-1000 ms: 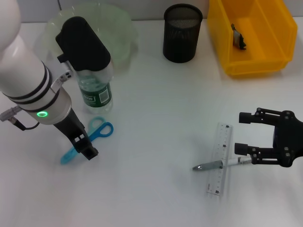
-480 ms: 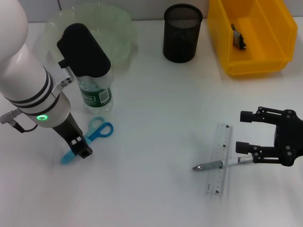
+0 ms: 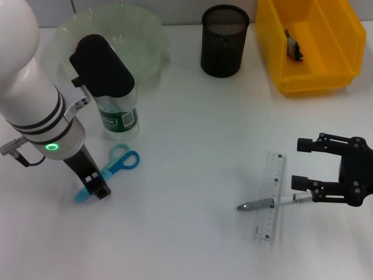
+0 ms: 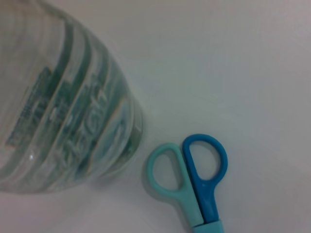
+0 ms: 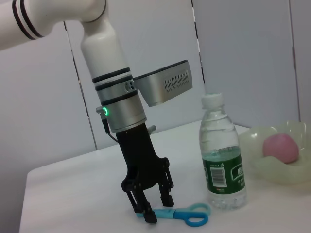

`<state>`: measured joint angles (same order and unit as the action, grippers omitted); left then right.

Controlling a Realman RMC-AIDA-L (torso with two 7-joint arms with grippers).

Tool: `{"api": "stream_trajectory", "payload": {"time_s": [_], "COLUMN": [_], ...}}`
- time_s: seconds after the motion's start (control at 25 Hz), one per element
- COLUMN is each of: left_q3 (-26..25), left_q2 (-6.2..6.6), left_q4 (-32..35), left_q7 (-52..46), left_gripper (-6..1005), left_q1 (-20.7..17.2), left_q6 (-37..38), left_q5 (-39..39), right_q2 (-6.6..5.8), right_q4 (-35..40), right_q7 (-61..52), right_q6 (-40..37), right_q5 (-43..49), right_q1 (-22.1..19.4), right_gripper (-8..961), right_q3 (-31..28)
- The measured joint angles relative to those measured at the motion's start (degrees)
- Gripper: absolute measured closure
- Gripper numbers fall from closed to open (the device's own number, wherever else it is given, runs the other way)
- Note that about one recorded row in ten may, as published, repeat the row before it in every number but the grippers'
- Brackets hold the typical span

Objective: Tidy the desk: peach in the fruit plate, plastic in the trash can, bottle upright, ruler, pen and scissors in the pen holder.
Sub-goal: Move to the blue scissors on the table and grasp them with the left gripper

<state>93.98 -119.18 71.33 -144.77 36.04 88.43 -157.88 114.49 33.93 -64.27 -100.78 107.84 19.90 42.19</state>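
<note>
1. You had one pair of scissors [image 3: 108, 172] flat on the desk [image 3: 192, 134], handles toward the bottle [image 3: 118, 116], sheathed blades under your left gripper [image 3: 96, 188].
2. That left gripper was down at the sheath, fingers spread with one on each side of it, as the right wrist view showed; whether they touched it was unclear.
3. One bottle stood upright just behind the scissors, close beside your left arm.
4. One peach [image 5: 281, 148] sat in the one fruit plate [image 3: 145, 41], behind the bottle.
5. One ruler [image 3: 270, 195] lay with one pen [image 3: 265, 203] crossing it, just beside your right gripper [image 3: 303, 163], which hung spread and empty.
6. One pen holder [image 3: 224, 41] and one trash can [image 3: 306, 46] stood at the back, a dark scrap inside the can.
</note>
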Motion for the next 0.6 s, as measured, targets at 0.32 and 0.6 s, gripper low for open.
{"api": "stream_trajectory", "payload": {"time_s": [0.32,0.6], "left_q3": [-0.61,-0.58], "left_q2": [0.05,0.09], "left_q4": [-0.24,-1.22], "left_q7": [0.27,0.53], "left_gripper": [523,656], "left_q1": [0.0,0.15], "left_q6": [-0.48,-0.4], "left_q5": [-0.07,-0.07], "right_q2": [0.04,0.04], "right_q4": [0.0,0.0], "right_q7": [-0.05,-0.06], "right_q6": [-0.2,-0.2], "right_q5": [0.0,0.0], "right_q1": [-0.12,-0.13], "right_gripper": [167,167], "right_q3": [-0.28,-0.27]}}
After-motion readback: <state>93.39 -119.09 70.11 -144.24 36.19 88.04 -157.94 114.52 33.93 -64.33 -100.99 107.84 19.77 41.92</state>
